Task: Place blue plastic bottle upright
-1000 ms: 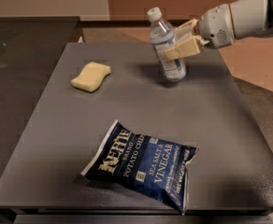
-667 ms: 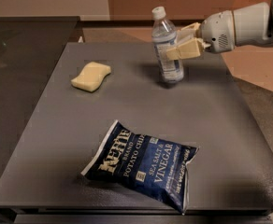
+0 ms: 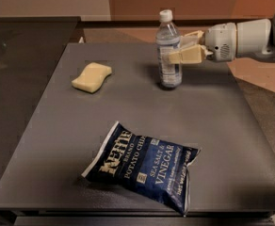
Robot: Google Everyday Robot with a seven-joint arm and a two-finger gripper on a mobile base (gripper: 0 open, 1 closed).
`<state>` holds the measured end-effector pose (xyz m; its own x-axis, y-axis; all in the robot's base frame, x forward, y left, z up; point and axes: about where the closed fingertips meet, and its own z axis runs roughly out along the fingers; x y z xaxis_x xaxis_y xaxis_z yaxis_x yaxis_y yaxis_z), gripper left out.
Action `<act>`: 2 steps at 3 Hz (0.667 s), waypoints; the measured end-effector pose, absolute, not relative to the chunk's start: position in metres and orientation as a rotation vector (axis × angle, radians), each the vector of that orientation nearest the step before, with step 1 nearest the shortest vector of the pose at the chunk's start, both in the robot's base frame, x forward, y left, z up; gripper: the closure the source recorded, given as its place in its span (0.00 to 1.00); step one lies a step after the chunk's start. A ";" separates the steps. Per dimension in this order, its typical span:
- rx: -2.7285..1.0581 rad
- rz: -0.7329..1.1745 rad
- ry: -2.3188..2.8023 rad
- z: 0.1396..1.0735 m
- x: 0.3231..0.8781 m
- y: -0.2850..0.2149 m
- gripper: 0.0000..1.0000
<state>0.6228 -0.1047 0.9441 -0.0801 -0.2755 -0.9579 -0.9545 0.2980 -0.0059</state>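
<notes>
The blue plastic bottle (image 3: 168, 72) is clear with a white cap and a pale label. It stands upright on the dark grey table (image 3: 222, 126), right of centre towards the back. My gripper (image 3: 177, 48) reaches in from the right at the bottle's mid-height. Its cream fingers (image 3: 187, 56) lie on either side of the bottle and are closed on it. The bottle's base looks to be resting on the table.
A yellow sponge (image 3: 92, 76) lies at the back left of the table. A dark blue chip bag (image 3: 144, 166) lies flat near the front edge. A second dark surface (image 3: 24, 46) adjoins the table on the left.
The bottle was tilted in my gripper and now stands vertical. Gripper and bottle have shifted slightly to the right.
</notes>
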 end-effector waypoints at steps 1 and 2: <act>-1.132 0.883 1.555 0.939 0.624 -0.109 1.00; -1.106 0.898 1.528 0.936 0.624 -0.113 0.82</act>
<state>0.6236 -0.1132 0.9364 -0.0761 -0.2055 -0.9757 -0.9526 0.3041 0.0102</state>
